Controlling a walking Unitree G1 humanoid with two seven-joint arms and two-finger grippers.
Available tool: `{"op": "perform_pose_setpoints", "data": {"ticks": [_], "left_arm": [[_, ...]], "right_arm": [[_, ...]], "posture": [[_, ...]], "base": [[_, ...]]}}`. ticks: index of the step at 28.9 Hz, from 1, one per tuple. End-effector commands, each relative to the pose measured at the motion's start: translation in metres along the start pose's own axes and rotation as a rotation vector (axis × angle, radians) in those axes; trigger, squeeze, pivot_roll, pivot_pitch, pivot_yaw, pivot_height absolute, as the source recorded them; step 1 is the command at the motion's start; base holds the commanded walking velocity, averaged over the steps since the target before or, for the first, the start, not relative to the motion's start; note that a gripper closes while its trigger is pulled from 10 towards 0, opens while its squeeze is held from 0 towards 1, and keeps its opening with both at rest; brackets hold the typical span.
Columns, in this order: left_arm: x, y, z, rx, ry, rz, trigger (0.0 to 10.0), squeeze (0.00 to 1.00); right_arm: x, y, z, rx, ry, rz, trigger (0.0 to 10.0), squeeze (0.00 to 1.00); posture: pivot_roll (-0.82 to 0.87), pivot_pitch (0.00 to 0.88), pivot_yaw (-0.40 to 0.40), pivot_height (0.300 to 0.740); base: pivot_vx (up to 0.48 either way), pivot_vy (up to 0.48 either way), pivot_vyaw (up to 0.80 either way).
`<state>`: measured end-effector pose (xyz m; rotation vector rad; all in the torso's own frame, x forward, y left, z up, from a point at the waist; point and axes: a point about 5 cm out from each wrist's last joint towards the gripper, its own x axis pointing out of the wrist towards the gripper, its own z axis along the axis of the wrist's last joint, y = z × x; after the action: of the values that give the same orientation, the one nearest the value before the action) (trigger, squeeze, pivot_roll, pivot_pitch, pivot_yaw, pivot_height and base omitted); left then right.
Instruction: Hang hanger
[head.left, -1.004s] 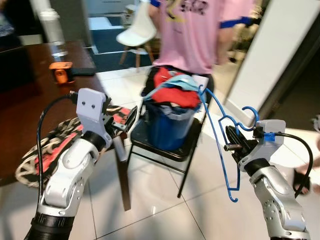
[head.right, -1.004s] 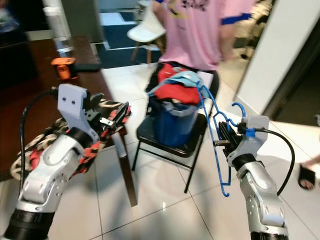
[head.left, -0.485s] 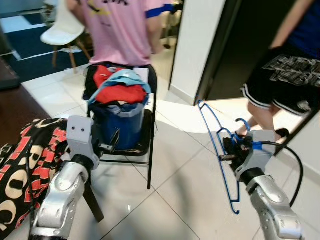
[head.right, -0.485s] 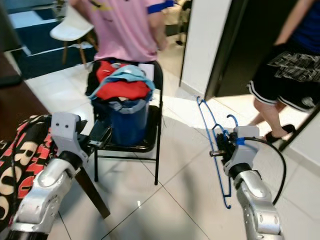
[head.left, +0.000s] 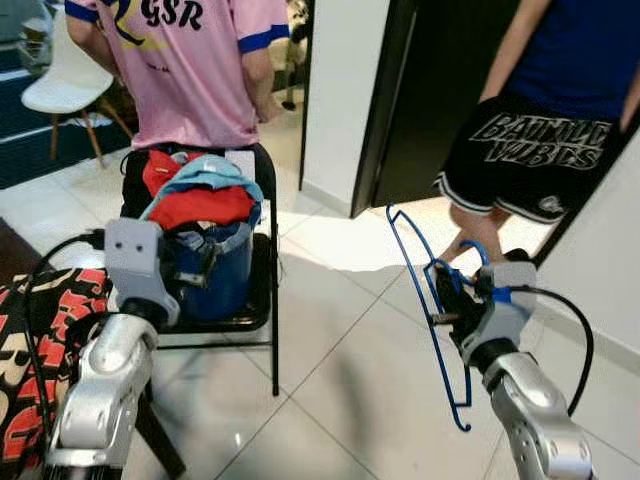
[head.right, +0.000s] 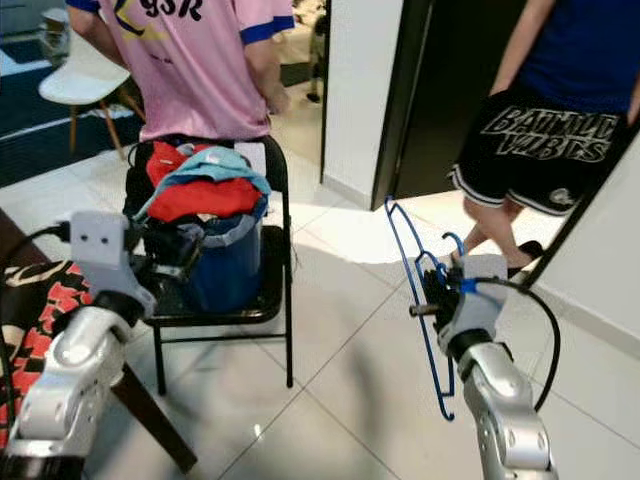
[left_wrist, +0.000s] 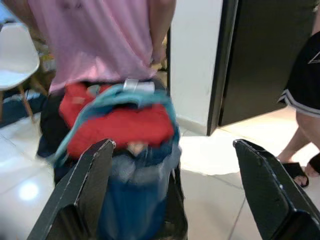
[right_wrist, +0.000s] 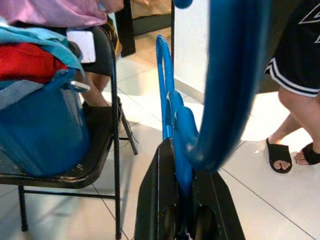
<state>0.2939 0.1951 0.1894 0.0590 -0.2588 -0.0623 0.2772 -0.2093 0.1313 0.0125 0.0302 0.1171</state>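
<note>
One blue hanger (head.left: 430, 300) stands upright on the right side of the scene, pinched between the two black fingers of the right hand (head.left: 447, 300), which are pressed together on its wire just below the hook. Its long sloping arm rises to the far left and its lower end hangs toward the white tiled floor (head.left: 340, 350). In the right wrist view the same blue wire runs up out of the closed fingers (right_wrist: 160, 200).

The left hand (left_wrist: 180, 190) is held out toward the left, its two fingers spread wide apart with nothing between them, pointing at a blue bucket (head.left: 215, 275). That one bucket sits on a black folding chair (head.left: 265, 300) and is heaped with red and light blue clothes (head.left: 195, 195).

Two people stand at the far side: one in a pink shirt (head.left: 190, 60) just behind the chair, one in black shorts (head.left: 525, 155) by the dark doorway on the right. A white chair (head.left: 60, 90) stands far left. A red, black and white patterned cloth (head.left: 30, 340) lies near left.
</note>
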Motion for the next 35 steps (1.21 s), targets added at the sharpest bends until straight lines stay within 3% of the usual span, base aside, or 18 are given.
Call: {"op": "perform_pose_setpoints", "data": {"ticks": [1,19,25,26,28,31,35], "left_arm": [[0.001,0.003,0.003,0.029,-0.014,0.005,10.0,0.00],[0.005,-0.001,-0.001,0.069,-0.017,-0.046,10.0,0.00],[0.009,0.001,-0.002,0.104,-0.012,-0.046,10.0,0.00],[0.014,0.006,-0.004,0.148,0.011,-0.010,10.0,0.00],[0.014,0.006,-0.004,0.148,0.011,-0.010,10.0,0.00],[0.026,0.024,-0.009,0.242,0.039,0.072,10.0,0.00],[0.031,0.026,-0.009,0.241,0.032,0.069,10.0,0.00]], "right_arm": [[0.002,0.004,0.003,-0.011,-0.020,0.026,10.0,0.00],[0.001,0.008,0.002,-0.019,-0.026,0.048,10.0,0.00],[0.001,0.008,0.002,-0.015,-0.024,0.049,10.0,0.00],[0.001,0.008,0.002,-0.013,-0.023,0.048,10.0,0.00],[0.001,0.008,0.002,-0.013,-0.023,0.048,10.0,0.00],[0.000,0.007,0.003,-0.014,-0.026,0.048,10.0,0.00],[0.000,0.007,0.004,-0.014,-0.027,0.048,10.0,0.00]], "posture": [[0.08,0.036,-0.049,0.740],[0.07,0.032,-0.050,0.740],[0.07,0.036,-0.052,0.740],[0.07,0.042,-0.053,0.740],[0.07,0.042,-0.053,0.740],[0.07,0.047,-0.055,0.740],[0.06,0.054,-0.056,0.740]], "base": [[0.386,0.000,0.00],[0.360,0.000,0.00],[0.000,0.000,0.00],[0.000,0.000,0.00],[0.000,0.000,0.00],[0.000,0.000,0.00],[0.000,0.000,0.00]]}}
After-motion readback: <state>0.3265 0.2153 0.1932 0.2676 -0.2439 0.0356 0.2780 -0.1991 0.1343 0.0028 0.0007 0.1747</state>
